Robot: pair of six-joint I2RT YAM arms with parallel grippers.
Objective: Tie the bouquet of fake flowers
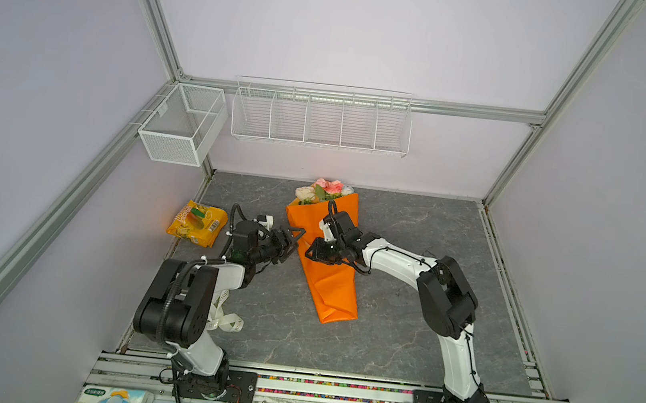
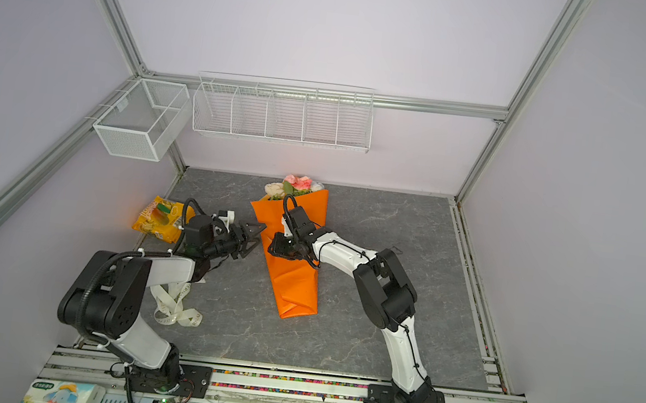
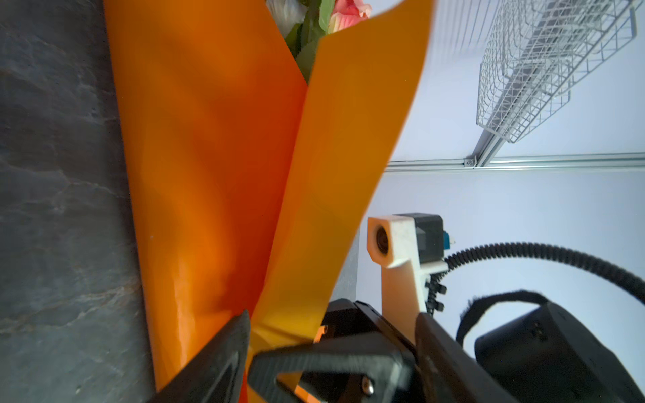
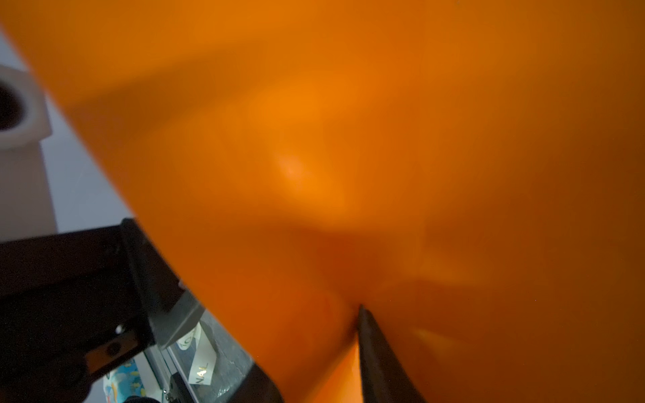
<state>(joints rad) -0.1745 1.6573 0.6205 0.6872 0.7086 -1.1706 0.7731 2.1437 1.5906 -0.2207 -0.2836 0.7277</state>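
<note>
Lying flat across the middle of the grey table point(image 1: 402, 325) is the bouquet of fake flowers point(image 1: 324, 278) point(image 2: 294, 287), rolled in orange paper point(image 3: 209, 157) into a long cone. The pink and cream roses point(image 1: 324, 190) poke out at the far end, and the folded tail points toward the near edge. Both arms are right on it, about halfway along the wrap. The left pincer point(image 1: 294, 241) point(image 2: 256, 236) sits at the cone's left edge with its jaws spread wide. The left wrist view shows a loose flap of the paper running between the two black fingers point(image 3: 216, 363), and nothing is clamped there. The right pincer point(image 1: 313, 251) point(image 2: 274, 247) reaches in from the right and hangs over the top of the wrap, just beside the left one. Its wrist view is almost all orange, with one dark finger point(image 4: 377, 356) pressed against the paper and its partner hidden — whether those jaws are wide or narrow I cannot tell. Off to the left lies a yellow snack bag point(image 1: 197, 222), well apart from the bouquet. A cream ribbon point(image 2: 174, 305) lies loosely looped on the table, partly hidden by the left arm. On the far wall hangs a white wire rack point(image 1: 320, 120) and, on the left wall, a mesh basket point(image 1: 182, 122).
</note>
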